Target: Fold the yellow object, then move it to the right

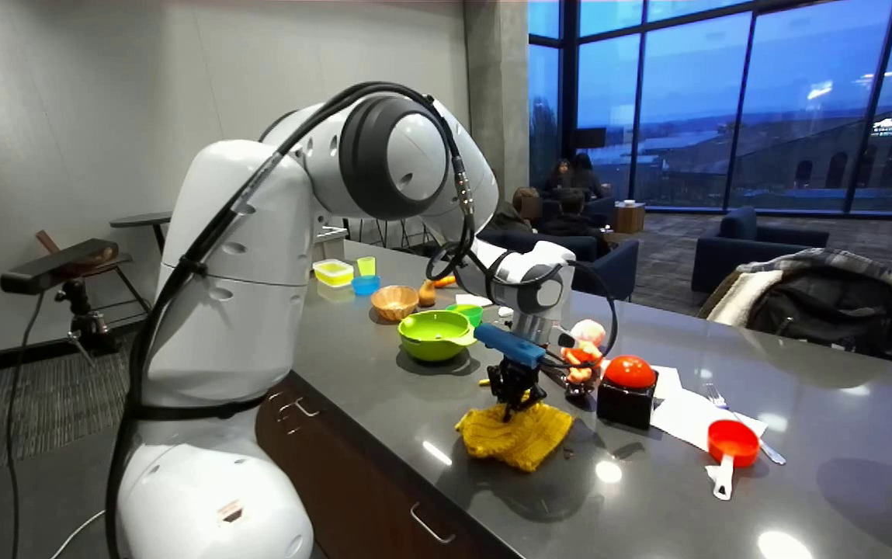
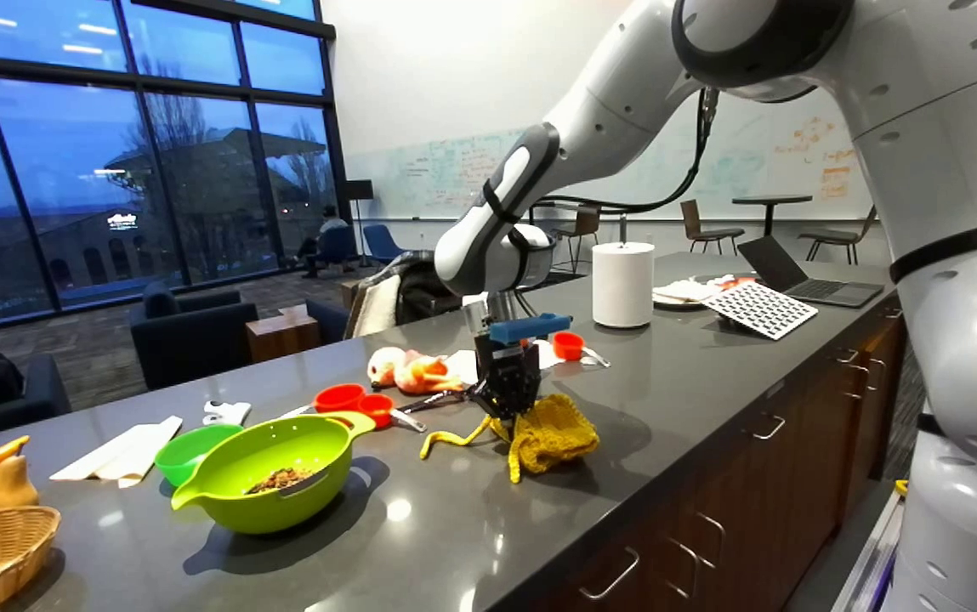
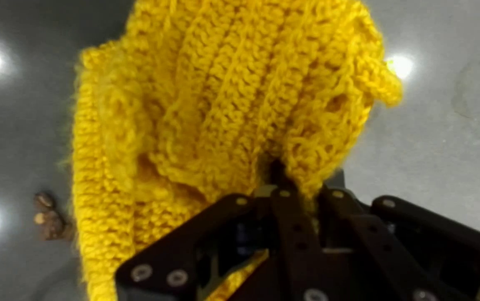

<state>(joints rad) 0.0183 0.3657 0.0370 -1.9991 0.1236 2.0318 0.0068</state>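
Note:
The yellow object is a ribbed knitted hat-like piece (image 1: 519, 435) lying bunched on the dark counter. In an exterior view, yellow cords trail from the knit (image 2: 552, 433) over the counter. My gripper (image 1: 513, 410) points down at it, and shows there too (image 2: 509, 415). In the wrist view the knit (image 3: 231, 96) fills the middle, with a fold of it pinched between the fingers of my gripper (image 3: 306, 179). The fingertips are partly hidden in the knit.
A green bowl (image 2: 284, 484) with brown bits, a red-topped button box (image 1: 628, 396), a doll (image 2: 411, 371) and red measuring cups (image 2: 341, 398) stand nearby. A white paper roll (image 2: 622, 285) and a laptop (image 2: 811, 280) are farther along. The counter edge (image 2: 607, 518) runs close.

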